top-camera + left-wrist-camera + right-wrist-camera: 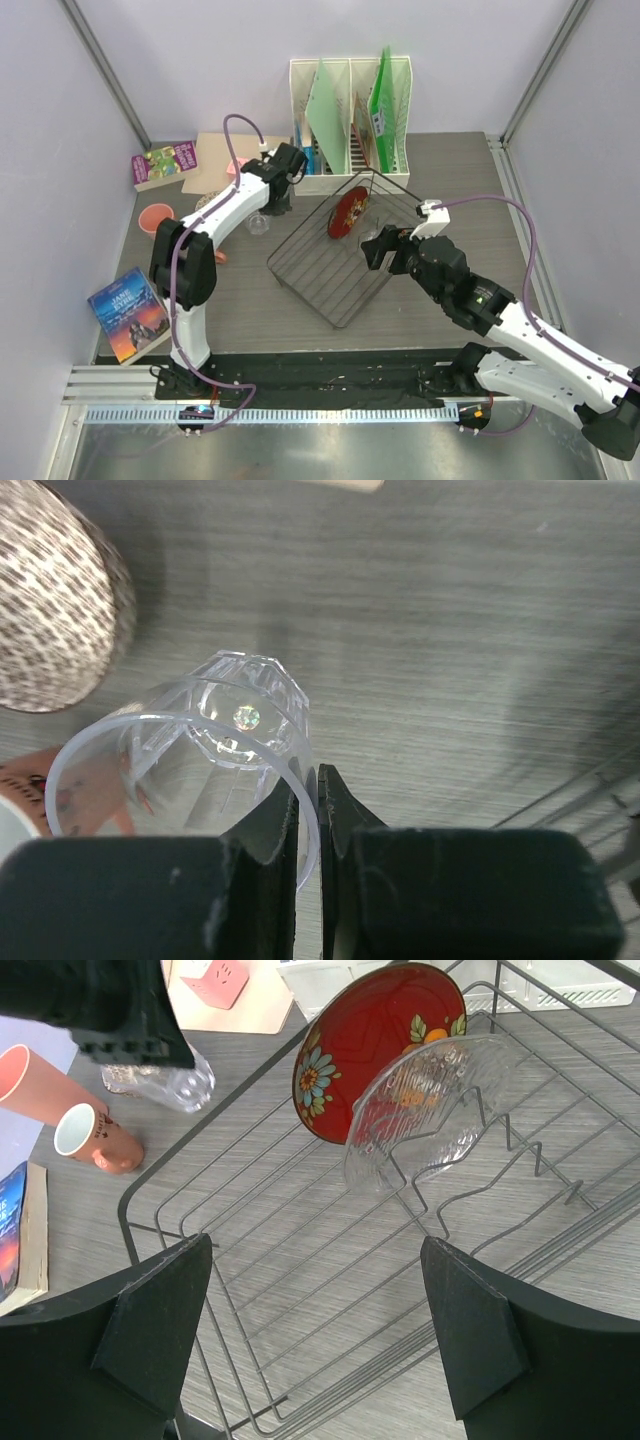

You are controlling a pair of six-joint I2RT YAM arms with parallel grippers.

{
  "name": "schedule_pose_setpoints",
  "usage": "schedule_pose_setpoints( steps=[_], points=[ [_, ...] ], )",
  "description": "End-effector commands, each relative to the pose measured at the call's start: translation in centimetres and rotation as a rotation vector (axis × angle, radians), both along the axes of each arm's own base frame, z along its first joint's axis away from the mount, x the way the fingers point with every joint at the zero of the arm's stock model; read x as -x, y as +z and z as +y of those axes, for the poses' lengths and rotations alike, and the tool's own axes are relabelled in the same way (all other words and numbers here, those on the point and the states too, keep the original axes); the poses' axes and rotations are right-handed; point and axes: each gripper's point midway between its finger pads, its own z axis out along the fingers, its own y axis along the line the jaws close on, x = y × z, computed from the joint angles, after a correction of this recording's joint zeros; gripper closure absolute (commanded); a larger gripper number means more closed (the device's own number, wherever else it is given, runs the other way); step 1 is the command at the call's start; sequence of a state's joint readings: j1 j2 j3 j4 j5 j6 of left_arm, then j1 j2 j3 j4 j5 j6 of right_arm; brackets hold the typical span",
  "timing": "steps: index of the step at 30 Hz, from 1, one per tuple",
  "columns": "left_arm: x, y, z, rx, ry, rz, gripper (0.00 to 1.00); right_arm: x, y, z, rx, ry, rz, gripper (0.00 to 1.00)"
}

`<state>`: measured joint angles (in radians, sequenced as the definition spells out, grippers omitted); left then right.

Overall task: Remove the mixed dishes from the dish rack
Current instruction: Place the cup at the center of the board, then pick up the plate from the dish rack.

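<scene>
The black wire dish rack [322, 268] lies in the middle of the table. A red flowered plate [370, 1045] stands on edge among its prongs, with a clear patterned glass plate [430, 1110] leaning in front of it. My right gripper [318, 1260] hovers open over the rack's bare wires, holding nothing. Left of the rack, my left gripper [312, 785] is shut on the rim of the clear drinking glass [200, 745], which is tilted low over the table. Two salmon-pink cups lie further left, a larger one [30, 1080] and a smaller one [95, 1138].
A white file holder [350, 110] with folders stands behind the rack. A brown-patterned round object [50, 600] sits close to the glass. A tan board [225, 165] and a book [163, 163] lie at the back left, and another book [128, 312] at the front left.
</scene>
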<state>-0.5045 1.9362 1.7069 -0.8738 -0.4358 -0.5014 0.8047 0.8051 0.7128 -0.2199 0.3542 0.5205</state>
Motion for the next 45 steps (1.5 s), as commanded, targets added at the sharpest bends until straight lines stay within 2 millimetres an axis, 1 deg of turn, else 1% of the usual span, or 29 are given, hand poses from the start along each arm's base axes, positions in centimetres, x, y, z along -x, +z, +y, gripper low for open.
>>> schedule_pose_setpoints(
  steps=[1,4,9,10,12,13,15,16,17,19,21,24,25,27,28,31,32,33,34,35,36,37,38,40,41,42,43,44,45],
  points=[
    [-0.2,-2.3,0.2,0.090,0.036,0.032,1.00,-0.3,0.4,-0.3,0.006,-0.016,-0.021,0.10],
    [0.1,-3.5,0.6,0.105,0.040,0.058,1.00,-0.3,0.1,-0.2,0.011,-0.010,-0.012,0.10],
    [0.5,-4.0,0.8,0.105,0.036,0.072,0.98,-0.5,-0.2,0.0,0.019,-0.013,-0.004,0.10],
    [0.6,-4.0,0.8,0.104,0.033,0.074,0.89,-0.5,-0.2,0.0,0.019,-0.011,-0.003,0.10],
    [0.6,-3.5,0.8,0.109,0.033,0.065,0.77,-0.5,-0.4,0.1,0.021,-0.009,0.001,0.10],
    [0.7,-3.5,0.8,0.109,0.032,0.065,0.61,-0.5,-0.4,0.2,0.021,-0.008,0.002,0.10],
    [0.8,-3.0,0.9,0.111,0.032,0.053,0.47,-0.5,-0.4,0.2,0.021,-0.008,0.002,0.10],
    [0.8,-2.8,1.0,0.111,0.031,0.048,0.37,-0.6,-0.5,0.2,0.024,-0.009,0.004,0.10],
    [0.8,-2.6,1.0,0.110,0.030,0.046,0.33,-0.6,-0.5,0.2,0.024,-0.009,0.004,0.10],
    [0.7,-1.4,1.2,0.107,0.026,0.023,0.26,-0.6,-0.5,0.2,0.026,-0.012,0.003,0.10],
    [0.7,-0.2,1.9,0.077,0.038,0.007,0.24,-0.7,-0.3,0.1,0.028,-0.015,-0.003,0.10],
    [0.1,4.5,2.9,0.057,0.061,-0.090,0.21,-0.8,0.1,-0.1,0.033,-0.024,-0.015,0.10],
    [0.1,6.7,3.2,0.064,0.069,-0.138,0.20,-0.9,0.2,-0.2,0.034,-0.028,-0.019,0.10],
    [0.3,9.5,4.1,0.038,0.098,-0.207,0.19,-1.1,0.3,-0.4,0.040,-0.041,-0.023,0.10],
    [0.6,12.4,4.4,0.051,0.102,-0.280,0.18,-1.1,0.3,-0.4,0.047,-0.040,-0.025,0.10],
    [1.8,15.3,2.5,0.056,0.014,-0.384,0.17,-1.3,0.2,-0.7,0.058,-0.059,-0.027,0.07],
    [2.5,17.9,0.5,0.088,-0.071,-0.471,0.17,-1.4,0.2,-0.8,0.059,-0.066,-0.030,0.06],
    [3.2,17.4,-0.6,0.087,-0.121,-0.476,0.17,-1.5,0.3,-0.9,0.066,-0.075,-0.033,0.05],
    [3.3,18.5,-2.3,0.123,-0.173,-0.528,0.17,-1.6,0.3,-1.1,0.065,-0.083,-0.035,0.04],
    [4.7,19.2,-4.2,0.125,-0.268,-0.553,0.17,-1.6,0.6,-1.1,0.064,-0.087,-0.041,0.03],
    [5.3,18.7,-5.3,0.125,-0.312,-0.553,0.18,-1.7,0.9,-1.4,0.065,-0.101,-0.049,0.03],
    [5.4,19.0,-6.5,0.132,-0.347,-0.578,0.18,-1.8,1.2,-1.6,0.066,-0.105,-0.058,0.03],
    [6.3,18.6,-8.2,0.114,-0.413,-0.579,0.18,-1.8,1.5,-1.7,0.060,-0.112,-0.065,0.03],
    [6.8,17.8,-10.1,0.089,-0.455,-0.586,0.19,-1.7,2.2,-2.2,0.055,-0.130,-0.084,0.04],
    [6.6,16.5,-10.9,0.048,-0.484,-0.565,0.20,-1.7,2.6,-2.4,0.048,-0.137,-0.092,0.04],
    [6.6,15.9,-11.3,0.019,-0.494,-0.562,0.22,-1.5,3.1,-2.7,0.038,-0.141,-0.104,0.04],
    [6.8,15.9,-12.7,0.005,-0.511,-0.589,0.23,-1.5,3.2,-3.0,0.037,-0.152,-0.108,0.05],
    [6.5,15.0,-12.4,-0.077,-0.489,-0.597,0.23,-1.4,3.1,-3.2,0.035,-0.160,-0.110,0.06],
    [6.2,13.7,-12.8,-0.154,-0.512,-0.590,0.24,-1.3,3.2,-3.4,0.030,-0.165,-0.113,0.06]
  ],
)
